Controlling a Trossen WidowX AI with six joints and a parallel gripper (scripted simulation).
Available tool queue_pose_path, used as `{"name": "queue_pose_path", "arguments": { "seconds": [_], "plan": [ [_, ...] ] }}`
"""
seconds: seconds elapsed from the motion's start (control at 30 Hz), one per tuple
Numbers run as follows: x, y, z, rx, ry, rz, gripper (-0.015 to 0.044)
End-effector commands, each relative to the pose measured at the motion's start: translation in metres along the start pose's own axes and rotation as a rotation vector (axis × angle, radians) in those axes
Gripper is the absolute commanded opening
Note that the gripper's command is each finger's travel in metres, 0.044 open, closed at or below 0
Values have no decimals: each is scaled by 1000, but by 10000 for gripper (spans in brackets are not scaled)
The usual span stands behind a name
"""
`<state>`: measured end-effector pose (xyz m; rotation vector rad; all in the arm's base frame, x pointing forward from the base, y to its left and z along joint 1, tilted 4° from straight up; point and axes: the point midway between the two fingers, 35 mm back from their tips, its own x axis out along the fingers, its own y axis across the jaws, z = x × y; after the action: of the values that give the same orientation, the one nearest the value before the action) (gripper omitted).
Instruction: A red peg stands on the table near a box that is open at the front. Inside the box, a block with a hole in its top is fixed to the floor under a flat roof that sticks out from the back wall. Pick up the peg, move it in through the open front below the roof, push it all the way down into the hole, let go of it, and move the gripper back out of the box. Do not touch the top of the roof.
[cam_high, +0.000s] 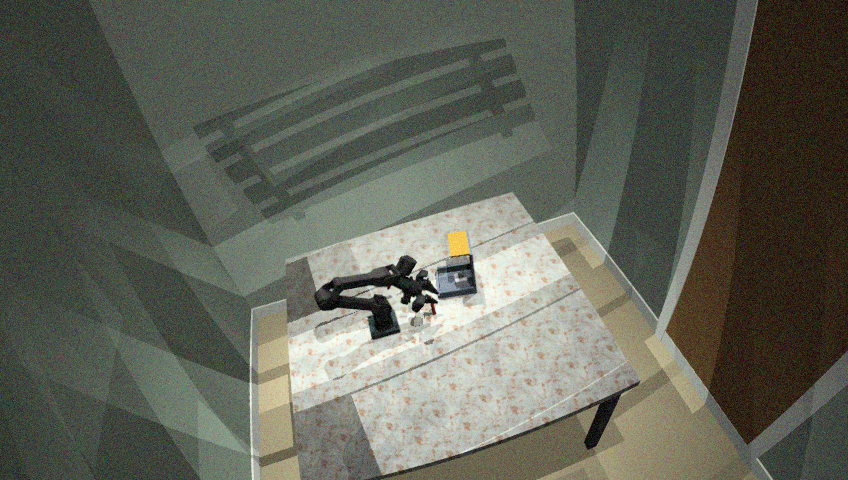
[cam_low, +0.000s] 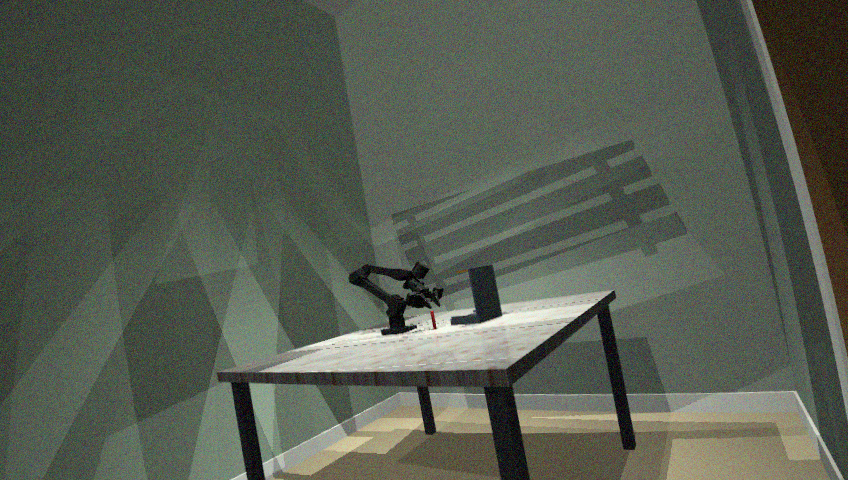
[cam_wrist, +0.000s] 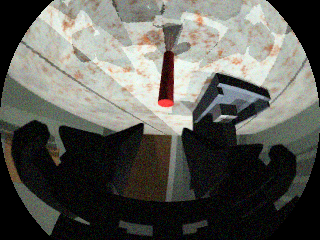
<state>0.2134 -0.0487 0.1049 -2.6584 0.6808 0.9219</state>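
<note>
The red peg (cam_high: 433, 308) (cam_low: 433, 320) (cam_wrist: 167, 77) stands upright on the table. My gripper (cam_high: 437, 296) (cam_low: 436, 299) (cam_wrist: 163, 129) is partly open, with a gap between the fingertips and nothing in it. It hangs tilted above the peg; in the wrist view the peg's top lies beyond the fingertips, roughly in line with the gap. The dark blue-grey box (cam_high: 467, 291) (cam_low: 486, 294) (cam_wrist: 206, 101) stands beside the peg. Its block (cam_high: 458, 277) (cam_wrist: 225, 111) sits on the box floor. The orange-topped roof (cam_high: 458, 243) (cam_low: 462, 271) is high on the back wall. The hole is too small to make out.
The arm's base (cam_high: 383, 325) (cam_low: 398, 328) stands on the speckled table (cam_high: 476, 386) (cam_low: 357, 359), on the other side of the peg from the box. The box's low side walls and tall back wall are close to the gripper. Bands of shadow cross the table.
</note>
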Motion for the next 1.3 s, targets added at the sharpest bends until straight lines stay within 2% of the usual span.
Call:
{"name": "queue_pose_path", "arguments": {
  "seconds": [0.0, 1.0, 1.23, 1.27],
  "plan": [
    [6, 0, 6, 3, -1, 4, 220],
    [30, 2, 41, 3, -2, 4, 220],
    [29, 2, 39, -2, -3, 1, 36],
    [29, 2, 39, -2, -3, 1, 30]
  ]
}}
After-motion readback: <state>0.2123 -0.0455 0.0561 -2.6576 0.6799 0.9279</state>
